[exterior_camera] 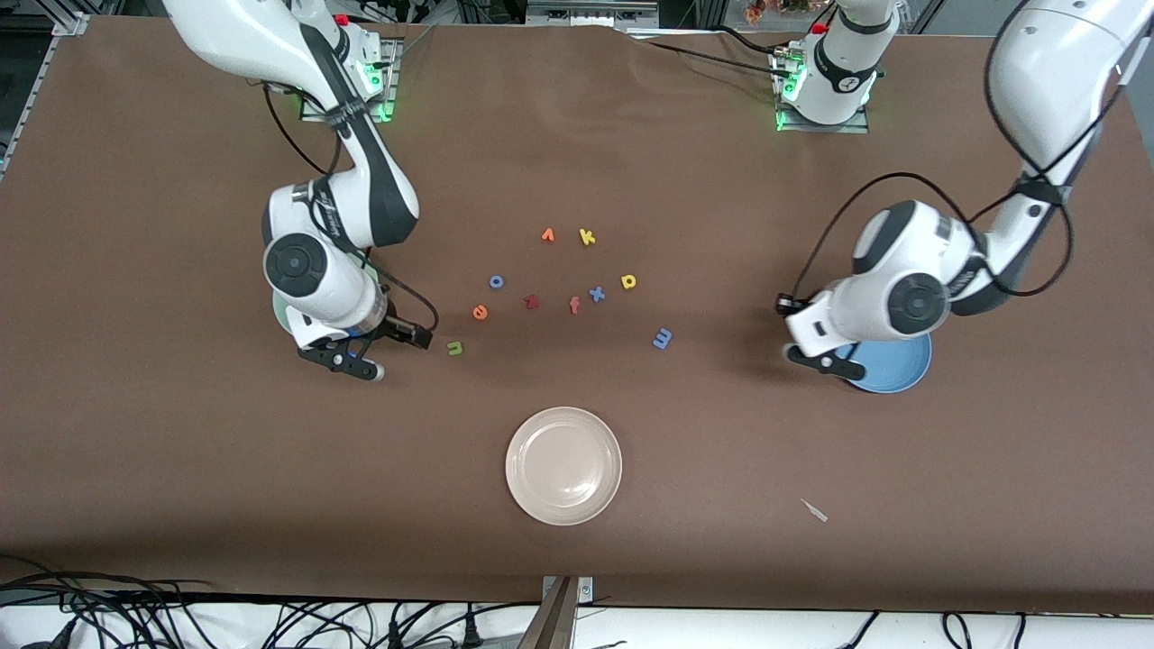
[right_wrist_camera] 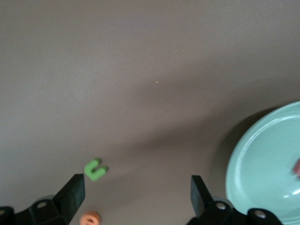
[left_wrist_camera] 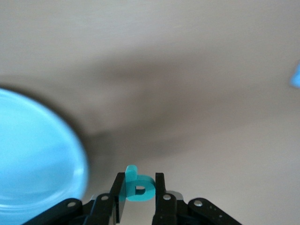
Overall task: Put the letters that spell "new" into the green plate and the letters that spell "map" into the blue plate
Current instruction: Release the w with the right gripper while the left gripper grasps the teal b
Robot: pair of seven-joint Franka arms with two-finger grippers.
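Observation:
My left gripper is shut on the teal p and hangs just beside the rim of the blue plate, which also shows as the blue plate in the left wrist view. The blue m and the yellow a lie on the table. My right gripper is open and empty next to the green plate, where a pink bit shows inside. The green n and the orange e lie close to its fingers. In the front view the arm hides most of the green plate.
A cream-white plate sits nearer the front camera, mid-table. Other loose letters lie in the middle: yellow k, blue x, orange-red f, a dark red letter, a blue o, an orange letter.

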